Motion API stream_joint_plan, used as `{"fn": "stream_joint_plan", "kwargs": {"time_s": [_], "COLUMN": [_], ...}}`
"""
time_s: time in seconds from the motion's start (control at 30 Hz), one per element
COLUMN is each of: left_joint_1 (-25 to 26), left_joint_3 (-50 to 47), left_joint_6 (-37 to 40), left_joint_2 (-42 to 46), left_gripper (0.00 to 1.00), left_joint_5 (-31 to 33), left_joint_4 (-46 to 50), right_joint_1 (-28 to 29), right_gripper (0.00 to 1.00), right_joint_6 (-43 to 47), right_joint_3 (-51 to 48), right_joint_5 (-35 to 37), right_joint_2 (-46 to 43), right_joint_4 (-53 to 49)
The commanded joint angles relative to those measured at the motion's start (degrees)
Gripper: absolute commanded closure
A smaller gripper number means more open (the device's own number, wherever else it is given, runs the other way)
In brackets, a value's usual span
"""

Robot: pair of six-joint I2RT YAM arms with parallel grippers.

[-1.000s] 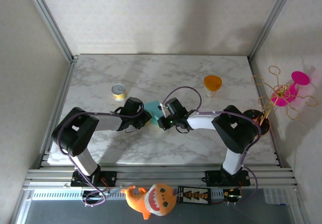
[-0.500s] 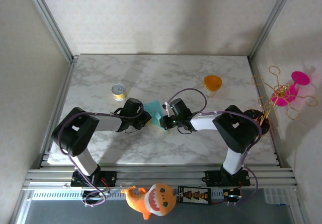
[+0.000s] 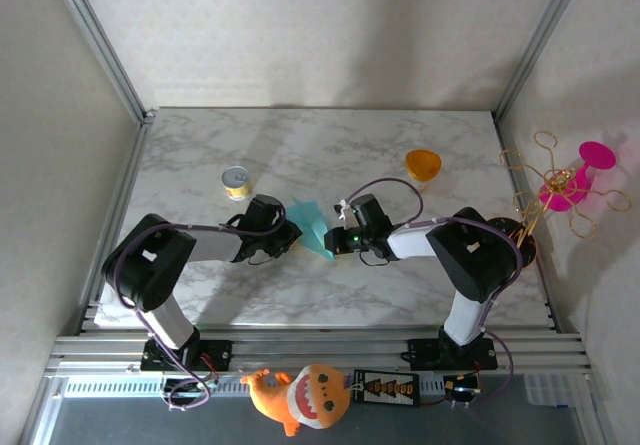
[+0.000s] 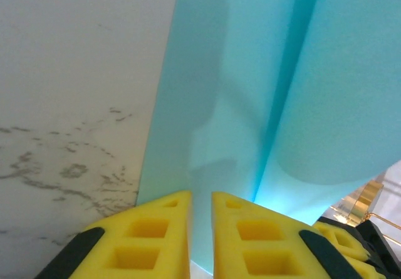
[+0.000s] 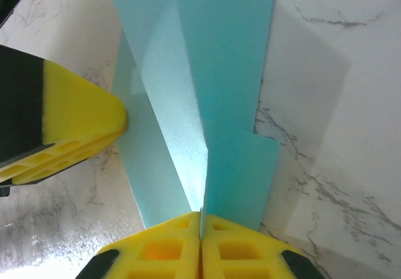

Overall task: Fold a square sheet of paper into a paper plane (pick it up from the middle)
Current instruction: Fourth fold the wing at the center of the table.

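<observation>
**A:** Where is the teal-blue folded paper sheet (image 3: 313, 227)?

**B:** At the middle of the white marble table (image 3: 400, 145), between the two arms. The right claw (image 5: 200, 219) is pressed closed on its raised crease. The left claw (image 4: 200, 204) leaves a slit, and its grip is unclear.

**A:** What is the risk?

**B:** Opposing pulls could tear or unfold the paper. The right wrist view reveals layered flaps, while from above they read as a broad, pointed shape.
</observation>
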State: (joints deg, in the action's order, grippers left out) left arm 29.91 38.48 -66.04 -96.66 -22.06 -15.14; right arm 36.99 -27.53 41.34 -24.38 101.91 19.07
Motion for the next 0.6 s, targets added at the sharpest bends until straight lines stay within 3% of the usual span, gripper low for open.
{"fn": "stream_joint_plan", "kwargs": {"time_s": [0.0,0.3,0.57], "left_joint_1": [0.4,0.7,1.6], "left_joint_3": [0.8,1.6,4.6], "left_joint_6": [1.4,2.4,2.0], "left_joint_2": [3.4,1.9,-4.2], "left_gripper": [0.82,0.78,0.84], "left_joint_5": [-0.9,-6.1,-8.5], "left_joint_4": [-1.5,-11.1,-14.6], "right_joint_1": [-1.1,-1.7,-2.1], "right_gripper": [0.91,0.90,0.88], "right_joint_6": [-0.9,0.3,0.5], "right_joint_3": [-0.8,0.5,1.3], "right_joint_5": [-2.7,-5.0,-5.3], "right_joint_2": [1.6,3.6,4.7], "right_joint_4": [-1.8,-3.5,-5.2]}}
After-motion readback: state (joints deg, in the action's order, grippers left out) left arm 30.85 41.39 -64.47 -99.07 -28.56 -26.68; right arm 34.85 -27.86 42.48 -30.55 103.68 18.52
